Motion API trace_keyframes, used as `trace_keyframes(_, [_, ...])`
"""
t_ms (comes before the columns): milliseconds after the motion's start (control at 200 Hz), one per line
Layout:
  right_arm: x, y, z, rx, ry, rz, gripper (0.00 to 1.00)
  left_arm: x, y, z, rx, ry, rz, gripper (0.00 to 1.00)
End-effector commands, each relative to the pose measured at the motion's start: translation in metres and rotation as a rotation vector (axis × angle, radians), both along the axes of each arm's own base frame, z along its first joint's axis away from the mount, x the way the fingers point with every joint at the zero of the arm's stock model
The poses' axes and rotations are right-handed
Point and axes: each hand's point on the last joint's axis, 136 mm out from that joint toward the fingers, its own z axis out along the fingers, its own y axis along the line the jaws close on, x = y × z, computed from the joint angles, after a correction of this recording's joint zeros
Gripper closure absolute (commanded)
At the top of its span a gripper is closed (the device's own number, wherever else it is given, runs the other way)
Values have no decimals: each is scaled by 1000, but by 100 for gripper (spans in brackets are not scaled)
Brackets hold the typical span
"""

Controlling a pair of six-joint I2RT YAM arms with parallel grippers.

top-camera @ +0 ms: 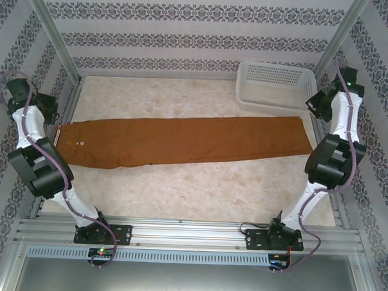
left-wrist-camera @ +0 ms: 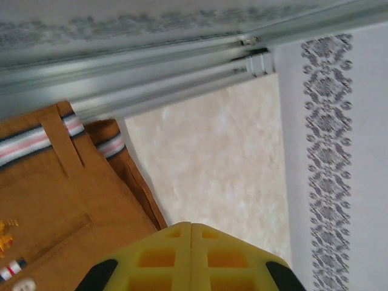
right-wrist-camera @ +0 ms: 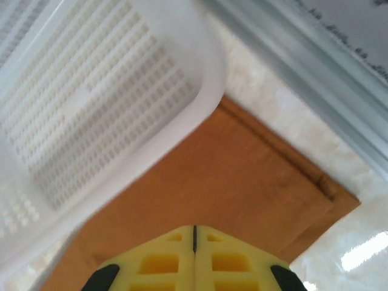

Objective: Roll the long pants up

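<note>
The long pants (top-camera: 188,142) lie flat across the table, rust-brown, folded leg on leg, waistband at the left and cuffs at the right. In the left wrist view the striped waistband (left-wrist-camera: 36,139) shows at the left, and my left gripper (left-wrist-camera: 191,225) hangs shut above the bare table just right of the pants' edge (left-wrist-camera: 130,176), holding nothing. My right gripper (right-wrist-camera: 194,228) is shut and empty, raised over the cuff end (right-wrist-camera: 242,182) of the pants. From above, the left gripper (top-camera: 49,105) sits near the waistband and the right gripper (top-camera: 315,106) near the cuffs.
A white plastic mesh basket (top-camera: 274,84) stands at the back right, its corner (right-wrist-camera: 109,103) just beyond the cuffs. Aluminium frame rails (left-wrist-camera: 151,66) and patterned walls close in the table on the left, right and back.
</note>
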Motion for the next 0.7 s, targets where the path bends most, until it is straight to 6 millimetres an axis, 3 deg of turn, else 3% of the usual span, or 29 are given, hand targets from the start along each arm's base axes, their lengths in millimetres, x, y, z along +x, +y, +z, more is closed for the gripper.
trace_keyframes(0, [1,45,-7,24,-16,120,100,1,-42,15,96,-30,-102,100])
trace_keyframes(200, [-8,111,-73,66,134,263,100,-1,-107,-62,33,93,-213,100])
trace_keyframes(340, [-20,125,-109,29,250,334,100,-9,-125,-105,1,195,-262,100])
trace_keyframes(475, [-35,122,-131,13,341,360,100,-14,-129,-119,-3,232,-294,100])
trace_keyframes(694, [-68,108,-150,-62,456,346,100,-17,-133,-121,5,276,-372,100])
